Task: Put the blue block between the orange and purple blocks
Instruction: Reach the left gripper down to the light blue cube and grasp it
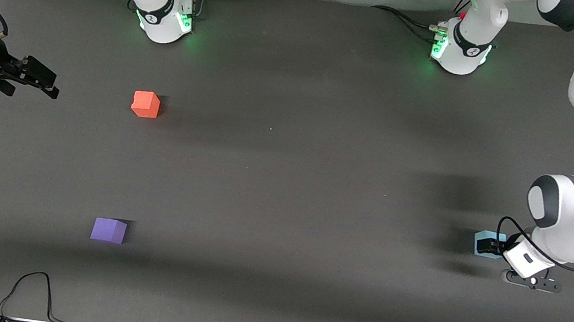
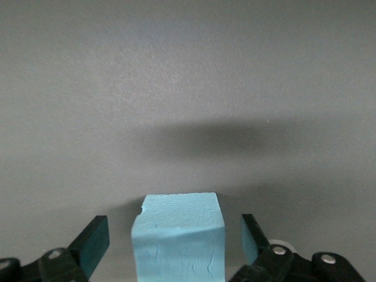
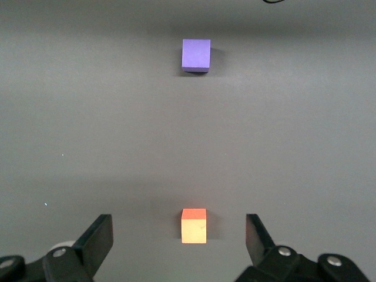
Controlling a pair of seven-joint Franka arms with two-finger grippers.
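The blue block (image 1: 484,238) sits on the dark table at the left arm's end, partly hidden by the left arm's hand. My left gripper (image 1: 493,247) is down around it and open. In the left wrist view the blue block (image 2: 179,238) stands between the fingers (image 2: 94,244) with a gap on each side. The orange block (image 1: 145,104) and the purple block (image 1: 108,230) lie toward the right arm's end, the purple one nearer the front camera. My right gripper (image 1: 45,82) hangs open and empty beside the orange block (image 3: 194,226), with the purple block (image 3: 196,55) also in its wrist view.
The grey mat (image 1: 282,193) covers the whole table. Both arm bases (image 1: 164,17) stand along the edge farthest from the front camera. A black cable (image 1: 34,288) loops on the mat near the front edge, close to the purple block.
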